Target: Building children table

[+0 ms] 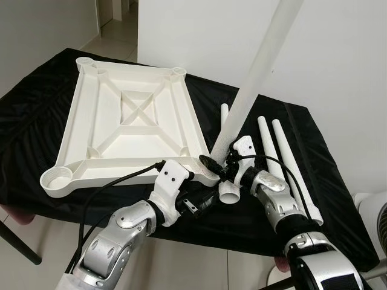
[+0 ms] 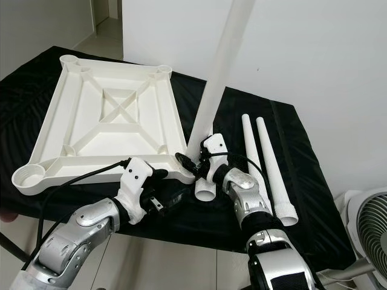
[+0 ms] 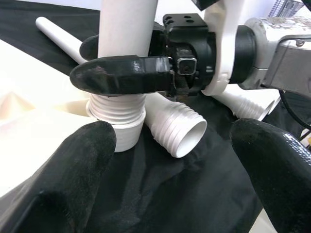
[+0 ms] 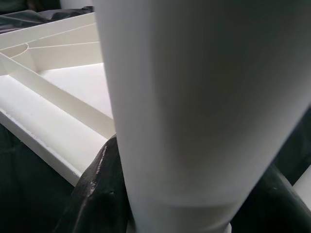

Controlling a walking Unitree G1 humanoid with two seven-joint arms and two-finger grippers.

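Note:
The white tabletop (image 1: 130,121) lies upside down on a black cloth. My right gripper (image 1: 213,162) is shut on a long white table leg (image 1: 257,72) and holds it nearly upright. The leg's threaded end (image 3: 119,109) sits in the tabletop's near right corner socket. In the right wrist view the leg (image 4: 194,97) stands between black fingers (image 4: 95,194). My left gripper (image 3: 180,184) is open just in front of that corner, one finger (image 3: 73,179) over the tabletop's edge. Another leg lies beside the socket, its threaded end (image 3: 177,128) toward me.
Two more white legs (image 1: 266,142) (image 1: 290,163) lie side by side on the cloth to the right. A white fan (image 2: 369,229) stands on the floor beyond the table's right front corner. A black cable (image 1: 115,181) runs along my left arm. A white wall rises behind the table.

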